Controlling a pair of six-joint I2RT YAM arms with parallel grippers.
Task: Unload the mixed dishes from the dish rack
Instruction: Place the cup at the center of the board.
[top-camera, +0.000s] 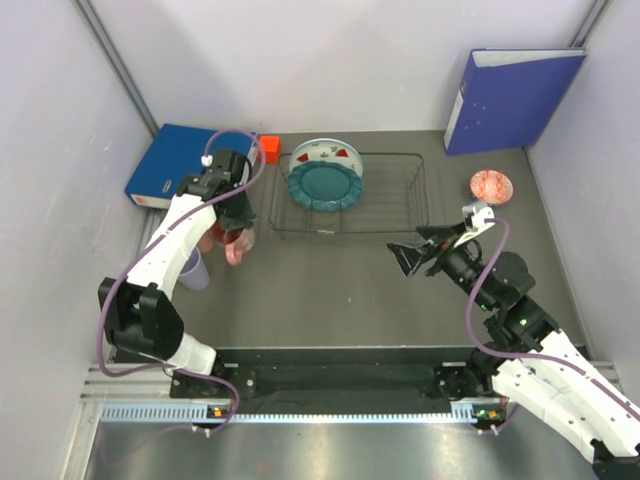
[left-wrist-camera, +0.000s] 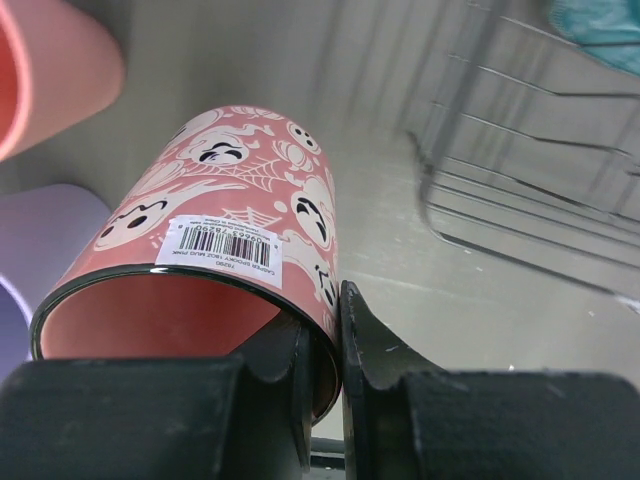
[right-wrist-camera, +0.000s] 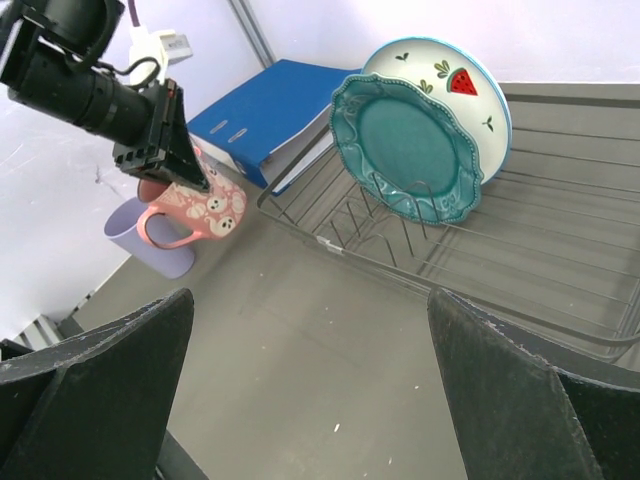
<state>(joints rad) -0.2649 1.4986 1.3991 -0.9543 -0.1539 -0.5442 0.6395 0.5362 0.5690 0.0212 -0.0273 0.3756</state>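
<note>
On the top view, you have the dish rack (top-camera: 400, 200) mid-table at the back, with the teal plate (top-camera: 324, 185) and the watermelon plate (top-camera: 325, 155) upright in its left end, the teal one in front. The left gripper (top-camera: 238, 238) sits just left of the rack, clamped on the ghost-print pink cup (top-camera: 238, 252). The lavender cup (top-camera: 195, 270) stands beside it, partly under the arm. The patterned bowl (top-camera: 491, 185) is on the table, right of the rack. The right gripper (top-camera: 400, 258) is in front of the rack's right end with its jaws spread and nothing in them. The red cube (top-camera: 269, 150) and flat blue binder (top-camera: 180, 165) are back left, and the upright blue binder (top-camera: 510, 98) is back right. Left wrist: the cup's rim is pinched, one finger inside and one outside, barcode label facing you. The second pink cup (left-wrist-camera: 50, 70) and the lavender cup (left-wrist-camera: 45, 240) are close on the left, with the rack wire on the right. The held cup is clear of the table. Right wrist: the fingers (right-wrist-camera: 100, 390) are wide apart over bare table (right-wrist-camera: 330, 340). Both plates lean in the tines, and the ghost cup (right-wrist-camera: 205, 210) hangs tilted from the left gripper, outside the rack.
</note>
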